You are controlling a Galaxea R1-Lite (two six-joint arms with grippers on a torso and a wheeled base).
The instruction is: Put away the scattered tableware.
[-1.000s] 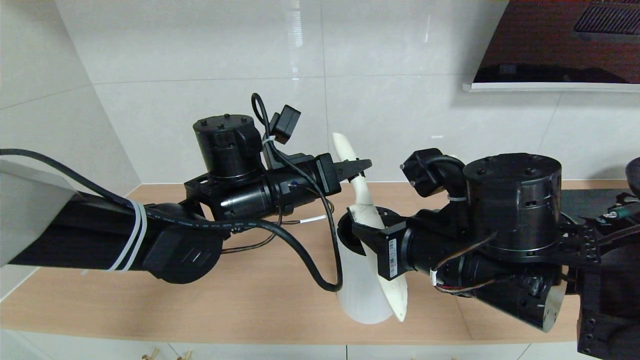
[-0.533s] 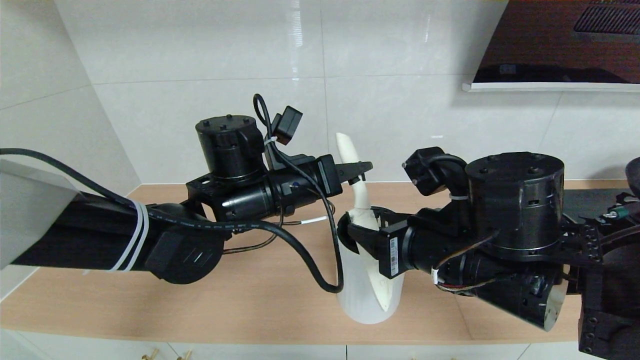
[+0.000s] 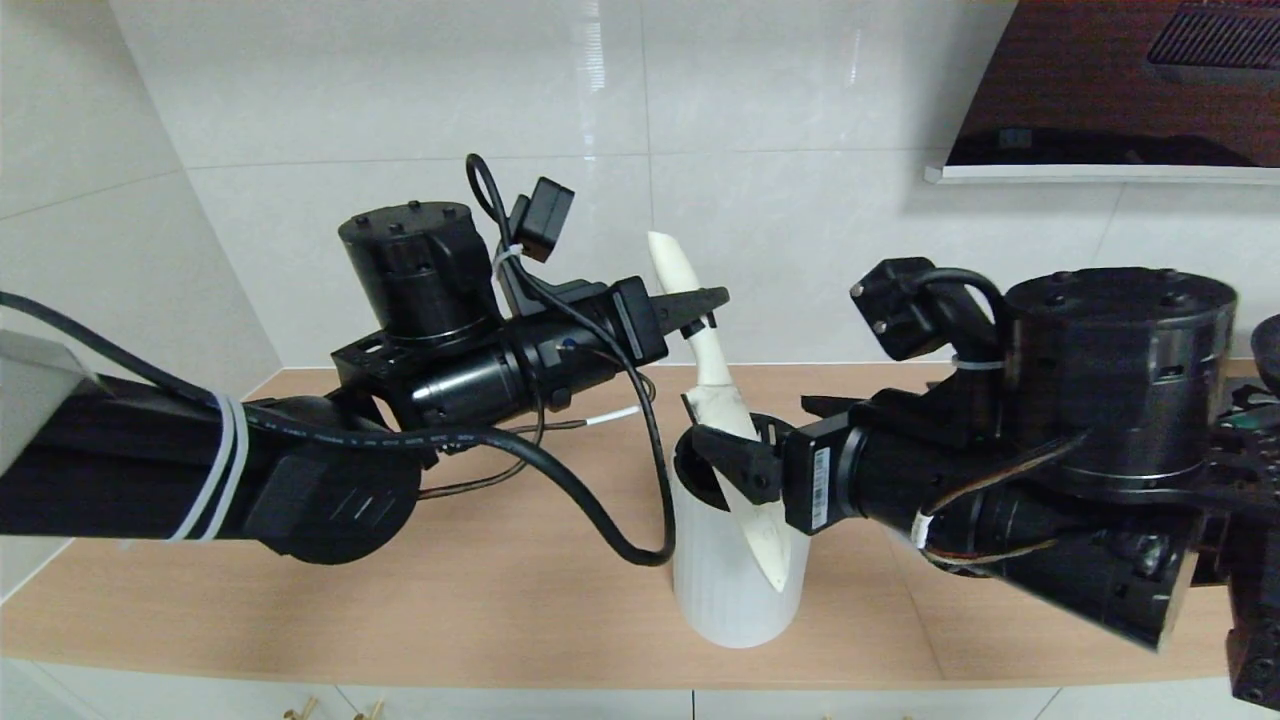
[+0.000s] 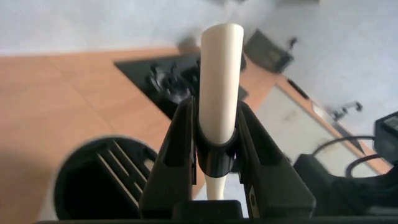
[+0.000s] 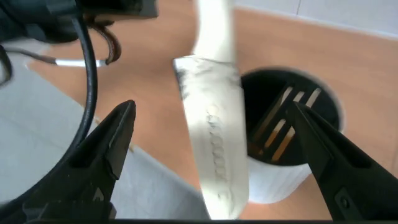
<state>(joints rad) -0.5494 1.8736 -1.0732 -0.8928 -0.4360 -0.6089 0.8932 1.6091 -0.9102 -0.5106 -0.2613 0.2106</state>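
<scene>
Clamps the white knife by its pale handle in the left gripper, fingers pressed tight on both sides, high over the wooden counter. Holds the blade slanting downward between the wide-spread fingers of the right gripper, which holds nothing. Just below, upright on the counter: white utensil holder, dark inside, slots within. From the head view, blade tip lying across the holder's outer wall.

Wood counter, tiled wall, range hood, cooktop.
</scene>
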